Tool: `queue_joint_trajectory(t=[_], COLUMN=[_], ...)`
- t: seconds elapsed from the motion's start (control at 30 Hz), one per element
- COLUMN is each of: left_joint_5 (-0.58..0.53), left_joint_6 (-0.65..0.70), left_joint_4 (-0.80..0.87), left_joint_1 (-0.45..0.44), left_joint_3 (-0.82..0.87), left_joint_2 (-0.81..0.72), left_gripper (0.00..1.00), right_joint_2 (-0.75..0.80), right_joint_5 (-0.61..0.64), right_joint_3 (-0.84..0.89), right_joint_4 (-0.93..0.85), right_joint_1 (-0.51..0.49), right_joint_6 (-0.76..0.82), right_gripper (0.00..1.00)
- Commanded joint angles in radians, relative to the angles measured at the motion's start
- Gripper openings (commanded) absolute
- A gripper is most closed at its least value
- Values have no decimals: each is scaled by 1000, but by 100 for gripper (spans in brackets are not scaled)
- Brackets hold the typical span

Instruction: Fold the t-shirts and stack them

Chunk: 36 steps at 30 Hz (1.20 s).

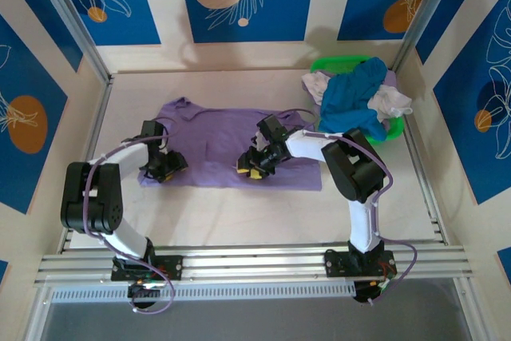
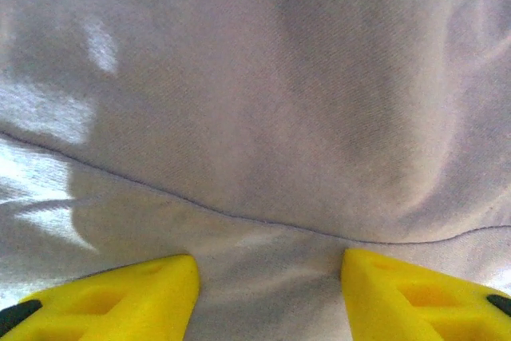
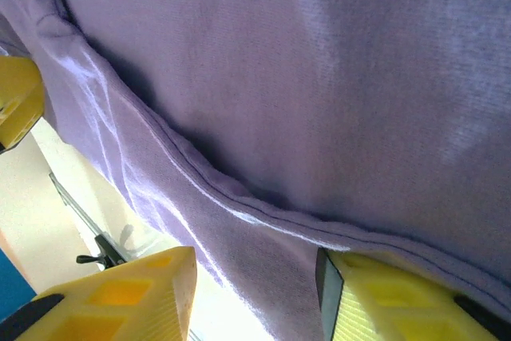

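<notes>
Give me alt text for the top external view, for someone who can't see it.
A lavender t-shirt lies spread flat on the table, the left tool at its near-left corner and the right tool at its near edge. At the far right, a green basket holds a teal shirt heaped over white shirts.

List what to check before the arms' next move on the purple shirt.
1. Purple shirt spread flat on the table: ok.
2. Left jaws at its near hem: ok.
3. Right jaws at the near hem: ok.
4. Jaws clamped on the cloth: not ok, both pairs stand apart.
5. Teal shirt clear of the purple one: cannot tell, the right arm covers the gap.
</notes>
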<state>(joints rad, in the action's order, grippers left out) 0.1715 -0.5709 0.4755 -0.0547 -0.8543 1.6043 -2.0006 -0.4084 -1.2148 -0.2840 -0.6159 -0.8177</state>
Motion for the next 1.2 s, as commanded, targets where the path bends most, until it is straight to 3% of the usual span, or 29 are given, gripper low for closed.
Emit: queue_joint_trajectory(t=[0.0,0.4,0.73,1.17], left_joint_5=[-61,-78,-34,19], left_joint_6=[-32,-78,-73,-144], left_joint_4=[114,170,287,49], left_joint_1=[7,41,31,-44], left_joint_3=[60,190,57,53], left_joint_2=[6,-224,-400,-175], left_gripper=[56,57,58,59], right_joint_2=[-25,45,201,51], right_joint_5=[-37,-78,-40,-40], right_joint_3=[39,104,43,-103], right_joint_4=[-40,-7,-131,-141], right_joint_1=[-23,-49,-35,30], right_joint_6=[-17,-36,23,40], right_gripper=[46,46,47,48])
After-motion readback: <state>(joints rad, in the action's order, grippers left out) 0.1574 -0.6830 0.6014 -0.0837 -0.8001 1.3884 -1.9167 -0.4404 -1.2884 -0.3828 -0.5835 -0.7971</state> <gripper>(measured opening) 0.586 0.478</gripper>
